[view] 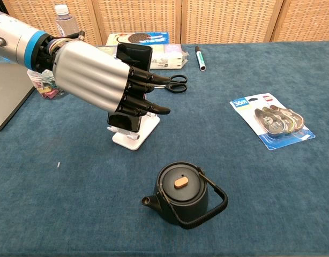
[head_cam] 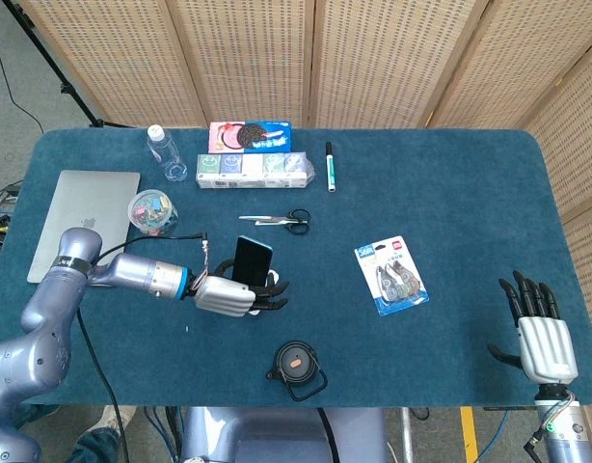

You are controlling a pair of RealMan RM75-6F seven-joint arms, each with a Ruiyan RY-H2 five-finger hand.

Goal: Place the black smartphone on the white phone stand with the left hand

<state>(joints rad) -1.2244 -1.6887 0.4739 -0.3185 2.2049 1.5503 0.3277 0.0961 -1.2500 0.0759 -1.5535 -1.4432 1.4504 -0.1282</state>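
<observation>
Your left hand (view: 97, 75) has its fingers (view: 148, 99) spread, loose around the black smartphone (view: 131, 88), which leans on the white phone stand (view: 135, 131) left of centre. Withdraw carelessly and you could tip it over.

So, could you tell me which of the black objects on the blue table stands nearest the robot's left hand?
The black smartphone, upright on the white phone stand right beside the left hand. The black teapot and black-handled scissors lie farther away.
</observation>
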